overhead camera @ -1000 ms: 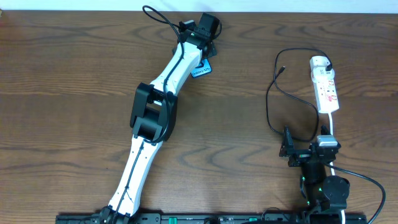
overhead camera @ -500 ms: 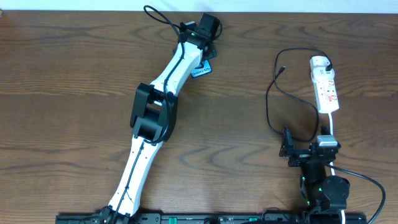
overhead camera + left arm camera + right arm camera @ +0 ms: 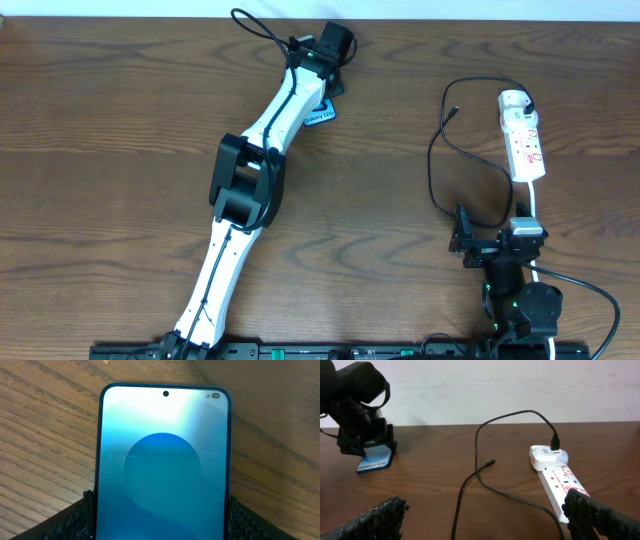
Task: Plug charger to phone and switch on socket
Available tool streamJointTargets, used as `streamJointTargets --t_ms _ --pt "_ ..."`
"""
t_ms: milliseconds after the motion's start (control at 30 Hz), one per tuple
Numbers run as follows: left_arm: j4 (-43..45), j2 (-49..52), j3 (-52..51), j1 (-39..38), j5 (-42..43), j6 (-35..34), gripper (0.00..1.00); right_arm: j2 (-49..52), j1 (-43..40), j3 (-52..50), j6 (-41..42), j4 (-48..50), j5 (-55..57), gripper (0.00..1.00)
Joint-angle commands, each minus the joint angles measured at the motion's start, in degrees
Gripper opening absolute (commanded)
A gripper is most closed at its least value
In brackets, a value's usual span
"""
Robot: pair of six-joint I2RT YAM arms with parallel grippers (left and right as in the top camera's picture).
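Step in hand, as I judge it: securing the phone, the first part of the job; nothing is plugged into it yet and the switch looks untouched

The left arm (image 3: 250, 170) reaches to the far edge, left of centre; the left pincer (image 3: 161, 517) is grasping the phone (image 3: 162, 460), pads (image 3: 82, 517) flush on both long edges, screen up and lit

The socket (image 3: 525, 140) lies far right; the charger (image 3: 436, 150) has its plug seated at the socket's far end, and its cable loops toward the right pincer (image 3: 493, 238), which is released wide with nothing in it

The connector tip (image 3: 455, 110) lies free, well apart from the phone

Next move likely calls for bringing tip and phone port together; the port end sticks out on the near side of the left pincer

The surface (image 3: 120, 120): dark wood grain; room: plain pale wall (image 3: 495, 385) behind
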Motion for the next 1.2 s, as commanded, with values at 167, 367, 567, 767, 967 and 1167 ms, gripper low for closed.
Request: streamJointTargets --t_ms 167,367,567,767,967,1167 --pt "-4.2 -1.1 -0.7 -0.5 4.2 -0.7 0.77 -0.3 -0.3 -0.1 -0.9 -0.3 0.6 0.99" --pt "-9.1 -3.5 -0.7 -0.5 4.2 -0.8 0.76 -0.3 -0.3 -0.1 -0.9 -0.3 0.6 0.99" --pt "-13.7 -5.2 -0.7 -0.4 4.2 -0.7 0.77 -0.3 -0.3 -0.1 -0.9 -0.3 0.6 0.99" --pt "-16.7 -5.9 -0.6 -0.4 4.3 -0.7 0.76 -0.3 -0.3 -0.1 -0.9 -0.3 0.6 0.99" --pt "-18.2 -6.0 -0.6 -0.4 12.4 3.7 0.76 -0.3 -0.3 -0.1 -0.9 -0.3 0.6 0.99" --pt "-21.7 -7.0 -0.6 -0.4 14.5 4.9 0.76 -0.3 -0.3 -0.1 -0.9 -0.3 0.6 0.99"
